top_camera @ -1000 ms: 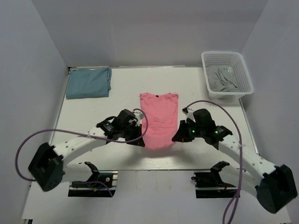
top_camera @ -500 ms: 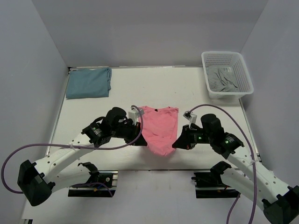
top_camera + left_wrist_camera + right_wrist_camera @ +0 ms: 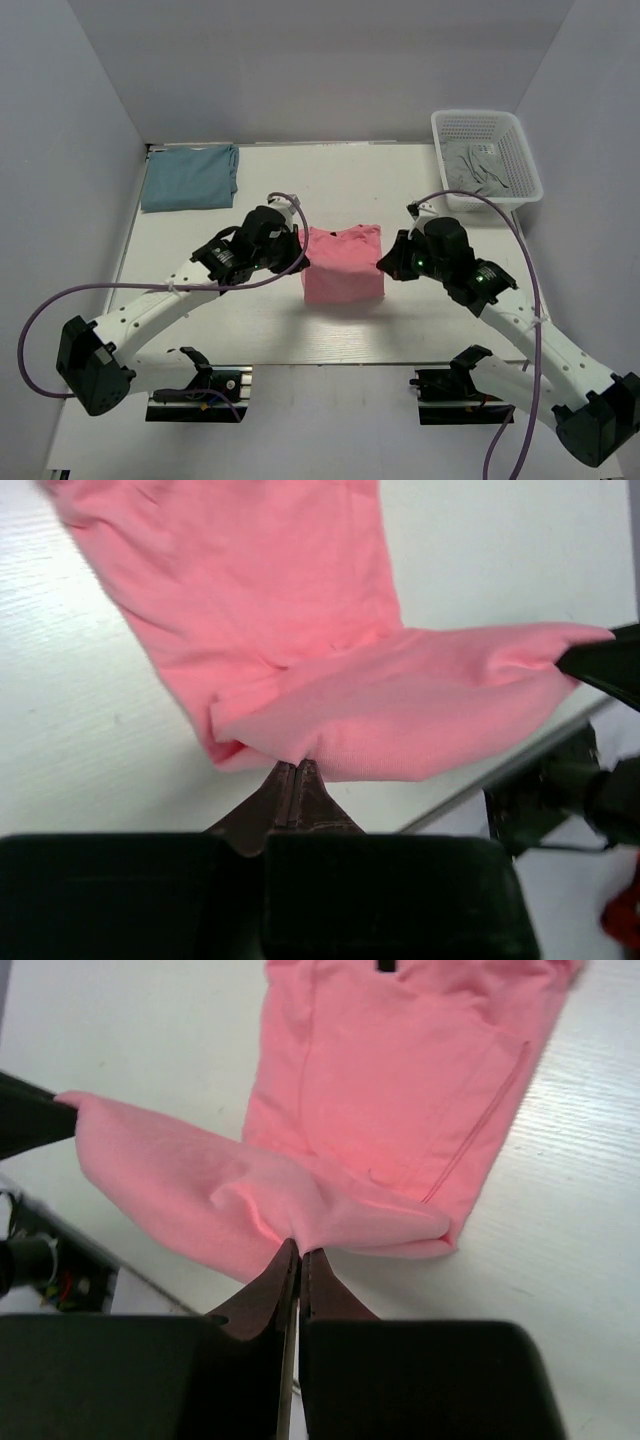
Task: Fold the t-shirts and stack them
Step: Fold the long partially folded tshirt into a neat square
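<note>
The salmon pink t-shirt [image 3: 343, 265] lies mid-table, its lower half doubled up over the upper half. My left gripper [image 3: 303, 258] is shut on the hem's left corner, seen as pink cloth [image 3: 420, 695] pinched at the fingertips [image 3: 296, 770]. My right gripper [image 3: 383, 262] is shut on the hem's right corner, the pink cloth [image 3: 330, 1215] held above the shirt body with its dark neck label [image 3: 389, 966]. A folded teal-blue t-shirt [image 3: 189, 177] lies at the far left corner.
A white mesh basket [image 3: 487, 158] with grey cloth [image 3: 476, 168] inside stands at the far right corner. White walls close the table on three sides. The table's near edge [image 3: 330, 362] runs just below the shirt.
Both grippers carried the pink shirt's hem away from the near edge toward the collar, folding the lower half over the upper half. The shirt now looks about half as long.
</note>
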Robot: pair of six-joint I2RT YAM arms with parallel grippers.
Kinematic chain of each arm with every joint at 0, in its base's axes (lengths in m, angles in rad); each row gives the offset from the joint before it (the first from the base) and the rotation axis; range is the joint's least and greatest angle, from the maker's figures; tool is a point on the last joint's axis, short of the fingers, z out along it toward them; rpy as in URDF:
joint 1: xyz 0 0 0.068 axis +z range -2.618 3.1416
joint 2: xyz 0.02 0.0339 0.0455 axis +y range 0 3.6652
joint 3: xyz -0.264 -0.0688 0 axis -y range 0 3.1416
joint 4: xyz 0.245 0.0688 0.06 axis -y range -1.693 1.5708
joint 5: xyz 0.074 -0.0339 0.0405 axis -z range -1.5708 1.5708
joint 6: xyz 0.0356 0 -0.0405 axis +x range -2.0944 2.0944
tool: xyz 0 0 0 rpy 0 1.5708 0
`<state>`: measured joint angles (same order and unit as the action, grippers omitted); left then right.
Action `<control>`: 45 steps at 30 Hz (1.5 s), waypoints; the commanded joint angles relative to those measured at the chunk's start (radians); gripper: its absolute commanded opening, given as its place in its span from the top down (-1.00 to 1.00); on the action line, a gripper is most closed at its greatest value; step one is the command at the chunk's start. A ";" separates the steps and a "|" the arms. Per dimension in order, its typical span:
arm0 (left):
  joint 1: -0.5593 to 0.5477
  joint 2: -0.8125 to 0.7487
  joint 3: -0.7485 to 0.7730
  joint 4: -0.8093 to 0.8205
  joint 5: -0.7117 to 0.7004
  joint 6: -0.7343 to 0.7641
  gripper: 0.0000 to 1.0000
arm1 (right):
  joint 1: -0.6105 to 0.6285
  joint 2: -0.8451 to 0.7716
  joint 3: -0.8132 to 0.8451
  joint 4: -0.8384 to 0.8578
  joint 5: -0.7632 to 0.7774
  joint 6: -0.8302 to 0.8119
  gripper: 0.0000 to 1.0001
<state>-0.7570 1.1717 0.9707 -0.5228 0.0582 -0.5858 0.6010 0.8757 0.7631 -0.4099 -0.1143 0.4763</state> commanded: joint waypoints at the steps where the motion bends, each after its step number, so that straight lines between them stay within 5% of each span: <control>1: 0.004 0.022 0.065 0.003 -0.185 -0.063 1.00 | -0.009 0.066 0.071 0.029 0.158 0.010 1.00; 15: 0.004 0.143 0.138 0.119 -0.471 -0.042 1.00 | -0.052 0.307 0.238 0.111 0.239 0.001 1.00; 45: 0.140 0.684 0.453 0.027 -0.455 -0.031 0.98 | -0.201 0.847 0.542 0.096 0.077 -0.012 1.00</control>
<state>-0.6479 1.8339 1.3678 -0.4656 -0.4023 -0.6243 0.4198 1.6909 1.2404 -0.3111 -0.0311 0.4648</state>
